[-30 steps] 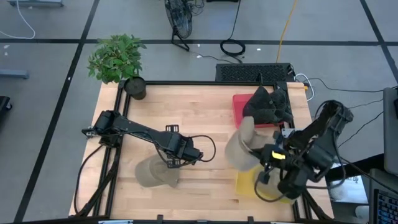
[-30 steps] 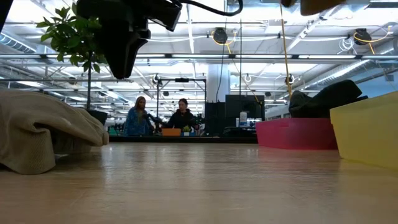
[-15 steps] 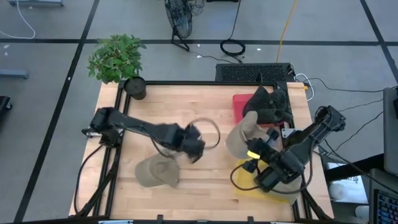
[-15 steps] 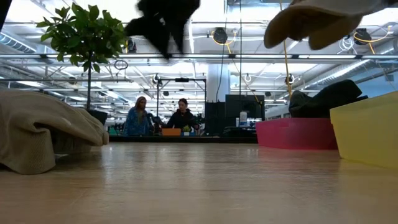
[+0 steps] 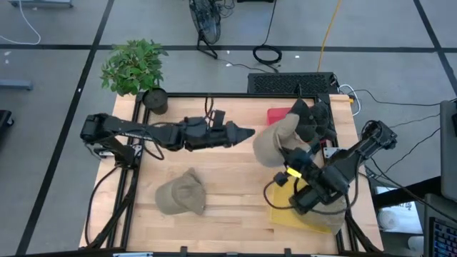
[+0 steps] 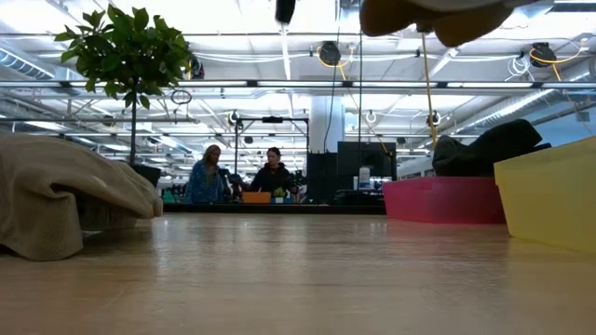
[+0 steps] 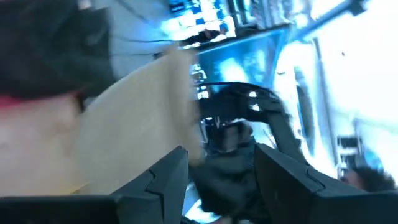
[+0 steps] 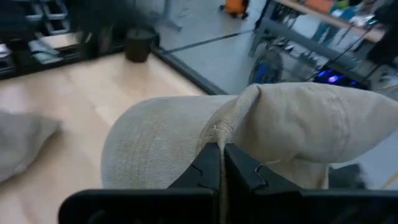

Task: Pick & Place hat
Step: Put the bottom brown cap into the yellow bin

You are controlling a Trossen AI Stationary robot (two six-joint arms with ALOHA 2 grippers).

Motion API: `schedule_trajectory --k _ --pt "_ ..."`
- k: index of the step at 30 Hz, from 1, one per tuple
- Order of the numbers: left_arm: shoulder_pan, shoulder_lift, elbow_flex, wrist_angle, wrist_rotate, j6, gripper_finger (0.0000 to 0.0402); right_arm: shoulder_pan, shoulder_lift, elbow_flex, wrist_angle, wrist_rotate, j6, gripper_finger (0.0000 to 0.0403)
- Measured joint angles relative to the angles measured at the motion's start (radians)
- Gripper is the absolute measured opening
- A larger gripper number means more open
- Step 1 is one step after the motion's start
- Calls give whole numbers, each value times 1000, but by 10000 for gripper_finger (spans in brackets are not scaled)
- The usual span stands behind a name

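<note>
**Hat held aloft by the right gripper, left gripper reaching toward it**

Hat (image 5: 275, 146), tan and soft, hangs in the air over the right part of the table (image 5: 214, 121), pinched by the right gripper (image 5: 294, 163); the right wrist view shows the two dark fingers (image 8: 211, 168) clamped together on a fold of the fabric (image 8: 249, 134). In the low view its underside shows at the very top of the picture (image 6: 438, 17), well above the wood.

It sits just in front of the red bin (image 5: 277, 116), which carries a heap of dark hats (image 5: 310, 121), and beside the yellow bin (image 5: 300, 214) at the table's near right corner.

The left gripper (image 5: 246, 133) is stretched out across the middle of the table, its tips near the hat's edge. Its fingers (image 7: 165, 180) appear parted with nothing between them, though that view is blurred.

A second tan hat (image 5: 180, 194) lies flat on the near left part of the table. A potted plant (image 5: 136, 68) stands at the far left corner.
</note>
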Motion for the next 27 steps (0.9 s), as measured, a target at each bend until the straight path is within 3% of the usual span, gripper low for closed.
schedule_trajectory --k 9,18,27 --pt "0 -1 -225 334 -44 -104 184 -91 0 17 -1 30 -141 0" --pt "-28 1 -265 331 -70 -123 184 -127 0 26 9 62 -157 0" --pt "19 1 -266 365 -58 -110 184 -138 -1 26 232 93 -358 0"
